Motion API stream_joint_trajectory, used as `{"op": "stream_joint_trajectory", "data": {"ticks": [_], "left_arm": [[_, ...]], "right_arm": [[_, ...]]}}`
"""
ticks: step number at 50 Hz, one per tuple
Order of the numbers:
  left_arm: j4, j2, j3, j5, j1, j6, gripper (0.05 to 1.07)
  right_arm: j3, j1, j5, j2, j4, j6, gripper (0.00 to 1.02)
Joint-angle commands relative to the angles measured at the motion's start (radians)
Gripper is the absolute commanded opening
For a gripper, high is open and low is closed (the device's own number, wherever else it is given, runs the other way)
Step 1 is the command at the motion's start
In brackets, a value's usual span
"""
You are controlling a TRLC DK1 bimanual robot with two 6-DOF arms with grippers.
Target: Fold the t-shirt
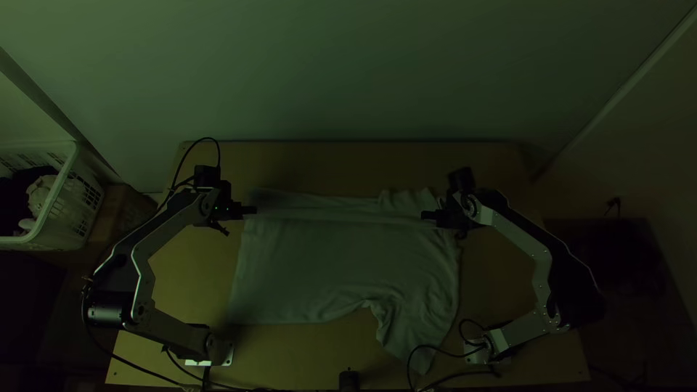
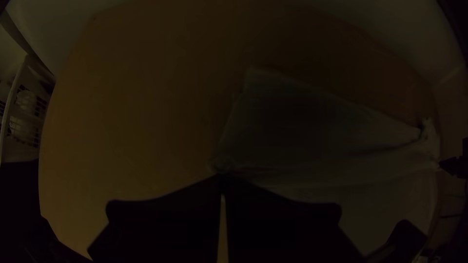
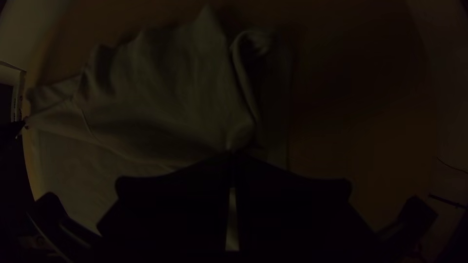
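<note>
The shirt (image 1: 312, 261) lies on the surface (image 1: 348, 156), mostly spread, with both sets of jaws closed on it. The left gripper (image 1: 253, 210) pinches it at the left end of a long crease, its jaws together at the tips; in the left wrist view a small gather of cloth sits right at them. The right gripper (image 1: 425, 215) has its jaws shut on the other end of the crease, tips meeting on a bunched bit of cloth, and the right wrist view shows a curled edge (image 3: 246, 87) just past them. Between the two pairs of jaws the crease runs nearly straight. On the far side of it lies a narrow strip of shirt, fairly smooth beside the left jaws and rumpled into small peaks near the right ones. On the near side the wide part stretches from the jaws toward the arm bases; its left edge runs down from the left jaws, while its right side curves down from the right jaws into a sleeve (image 1: 410, 334) that points to the near edge. Well apart from the left jaws, off the left of the surface, stands a white basket (image 1: 54, 207) with dark and pale things inside.
</note>
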Motion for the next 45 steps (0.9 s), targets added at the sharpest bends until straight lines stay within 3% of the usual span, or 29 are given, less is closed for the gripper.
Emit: {"op": "stream_joint_trajectory", "data": {"ticks": [1,7,9,11,13,16,18,22,24,30,45], "left_arm": [[0.015,-0.021,-0.040,0.003,0.008,0.006,0.08],[0.021,-0.026,-0.060,0.003,0.008,0.006,0.08],[0.021,-0.027,-0.066,0.003,0.011,0.002,0.08],[0.023,-0.037,-0.078,0.003,0.017,-0.002,0.12],[0.035,-0.054,-0.093,0.005,0.022,-0.005,0.26],[0.037,-0.095,-0.113,0.009,0.024,0.000,0.49],[0.037,-0.121,-0.123,0.011,0.024,0.005,0.61],[0.014,-0.169,-0.124,0.034,0.027,0.011,0.89],[0.003,-0.189,-0.123,0.037,0.028,0.015,0.96],[-0.060,-0.255,-0.109,0.043,0.028,0.038,1.02],[-0.265,-0.425,-0.112,0.209,0.040,0.092,1.02]], "right_arm": [[-0.056,-0.001,0.014,-0.026,0.004,0.006,0.03],[-0.086,-0.001,0.014,-0.028,0.024,0.006,0.03],[-0.088,-0.001,0.014,-0.029,0.025,0.006,0.07],[-0.090,0.001,0.014,-0.037,0.024,0.008,0.20],[-0.094,0.001,0.014,-0.052,0.024,0.016,0.39],[-0.097,0.001,0.014,-0.082,0.016,0.029,0.77],[-0.096,0.001,0.014,-0.103,0.007,0.029,0.91],[-0.093,0.001,0.014,-0.141,-0.004,0.029,0.94],[-0.093,-0.001,0.014,-0.169,-0.011,0.028,0.95],[-0.097,0.001,0.014,-0.255,-0.062,0.028,0.97],[-0.113,-0.001,0.014,-0.457,-0.229,0.036,0.98]]}}
